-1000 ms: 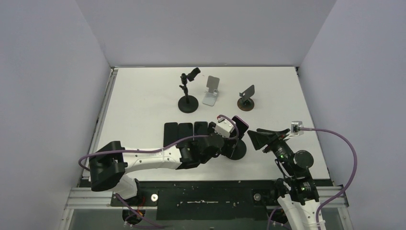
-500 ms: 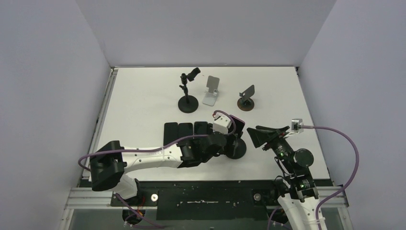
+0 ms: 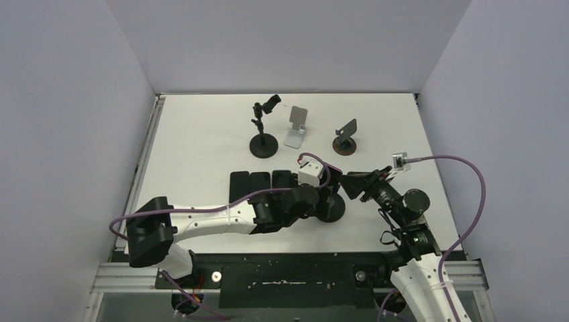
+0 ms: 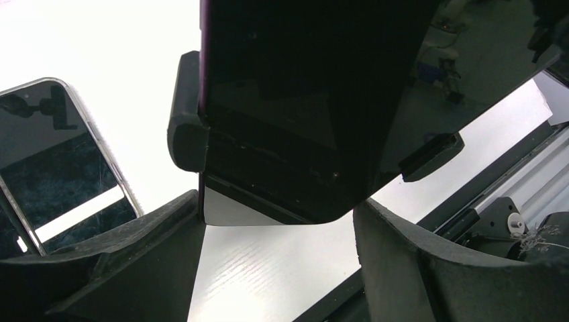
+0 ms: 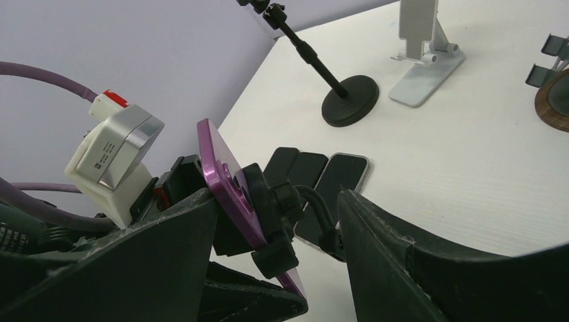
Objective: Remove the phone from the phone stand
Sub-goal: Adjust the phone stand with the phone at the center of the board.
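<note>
Phone (image 5: 227, 180) isn't out yet. It's the purple one, clamped in the stand (image 3: 331, 209) near the middle of the table (image 3: 201, 141), tilted, with the clamp's side jaws hugging its edges.

The left gripper (image 4: 275, 221) sits wide on the screen side. Its fingers (image 4: 134, 255) are either side of the phone's lower end and against its edges, so there's a grip. The right gripper (image 5: 275, 194) is wide too, straddling the clamp and the phone's back without touching that I can see.

So I'd call this the lining-up step for the right gripper. My guess for the next move is that the left gripper keeps pinching the phone's edges while the other steadies the stand, then slides it out of the clamp.

Compared with a second ago, the right arm has moved in a little and is still close behind the phone. The left has barely shifted.
</note>
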`<act>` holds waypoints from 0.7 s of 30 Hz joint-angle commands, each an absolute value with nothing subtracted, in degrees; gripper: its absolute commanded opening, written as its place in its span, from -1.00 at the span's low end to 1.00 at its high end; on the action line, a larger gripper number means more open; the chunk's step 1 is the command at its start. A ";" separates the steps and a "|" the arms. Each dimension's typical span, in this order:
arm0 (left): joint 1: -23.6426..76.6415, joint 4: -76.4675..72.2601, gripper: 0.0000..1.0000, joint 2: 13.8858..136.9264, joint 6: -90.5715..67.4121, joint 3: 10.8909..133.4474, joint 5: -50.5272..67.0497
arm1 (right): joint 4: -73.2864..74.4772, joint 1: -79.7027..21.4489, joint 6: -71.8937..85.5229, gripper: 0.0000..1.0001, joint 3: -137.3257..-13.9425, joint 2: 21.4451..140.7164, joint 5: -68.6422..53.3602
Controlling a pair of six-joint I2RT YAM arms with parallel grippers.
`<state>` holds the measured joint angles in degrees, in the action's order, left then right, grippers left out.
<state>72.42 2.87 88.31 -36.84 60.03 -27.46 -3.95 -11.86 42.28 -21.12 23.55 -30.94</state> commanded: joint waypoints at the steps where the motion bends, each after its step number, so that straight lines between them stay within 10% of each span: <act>1: 73.21 2.98 -1.00 88.00 -38.76 62.67 -25.63 | -11.96 -12.42 41.52 0.31 -23.80 26.15 -33.81; 21: 75.21 2.55 -1.00 87.44 -41.95 63.71 -23.58 | -17.53 -12.74 50.73 -0.41 -22.52 35.22 -33.10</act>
<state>73.45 3.31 88.31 -39.11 60.82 -27.05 -15.92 -12.49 49.45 -21.32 33.98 -34.74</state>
